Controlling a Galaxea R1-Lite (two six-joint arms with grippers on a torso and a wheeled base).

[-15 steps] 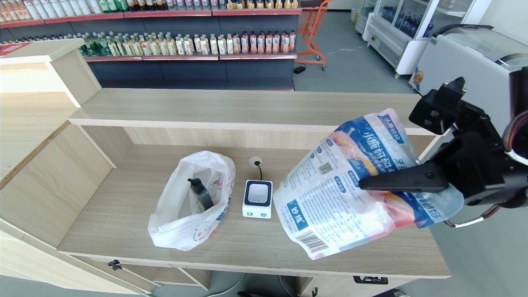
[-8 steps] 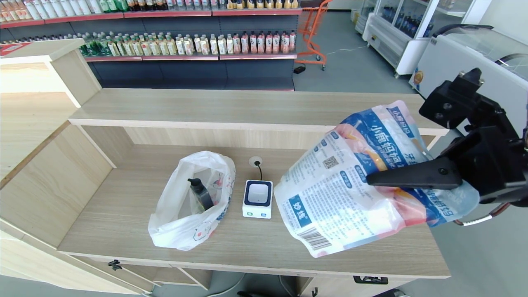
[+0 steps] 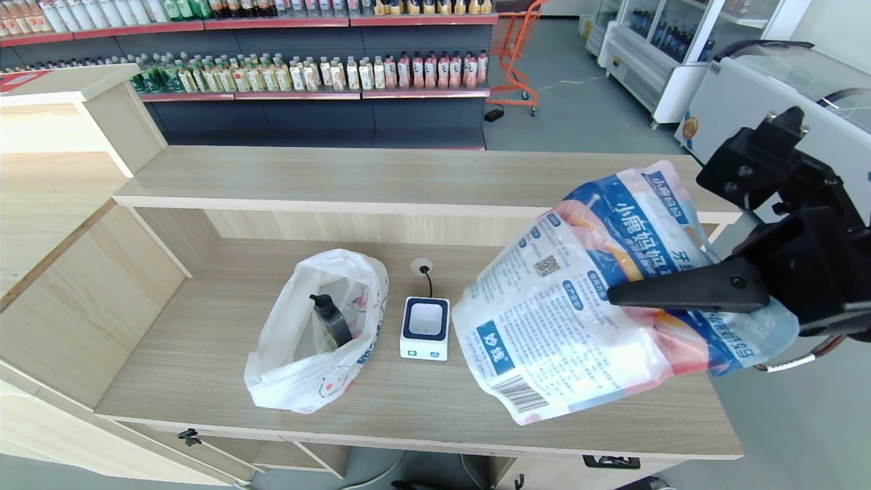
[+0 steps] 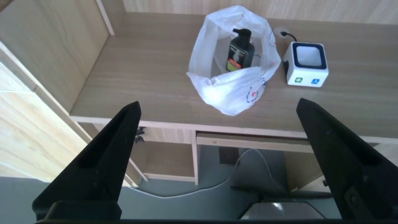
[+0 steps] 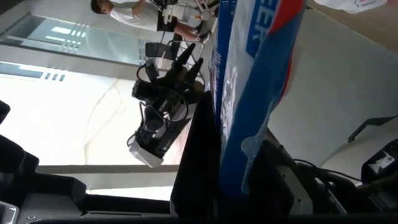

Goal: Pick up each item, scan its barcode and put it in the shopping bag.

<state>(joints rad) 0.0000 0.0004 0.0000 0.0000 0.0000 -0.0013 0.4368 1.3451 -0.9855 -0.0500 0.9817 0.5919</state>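
**Item 1, printed plastic pack**. A large, soft film pouch, glossy and creased, white with blue and pink panels. It is held in the air over the right end of the worktop, beside the scanner and not yet over it. It hangs tilted with its lower corner down. The barcode on that corner faces up toward the head camera, so it probably needs turning to face the scanner window.

**Item 2, right tool**. Black and rigid, clenched on the pack's upper half. One finger lies across the printed face, and the film buckles around the grip.

**Item 3, barcode scanner**. A small white box with rounded corners and a dark-framed window facing up. It is corded at the back and stands between the shopping bag and the pack.

**Item 4, shopping bag**. Thin, translucent white plastic, slumped on the worktop with its mouth open to receive goods. A dark pump bottle leans inside it.

**Item 5, left tool**. Fingers spread wide and holding nothing, parked off the worktop's front edge, well apart from the bag.

**Item 6, worktop.** Pale wood-grain laminate, flat and matt.
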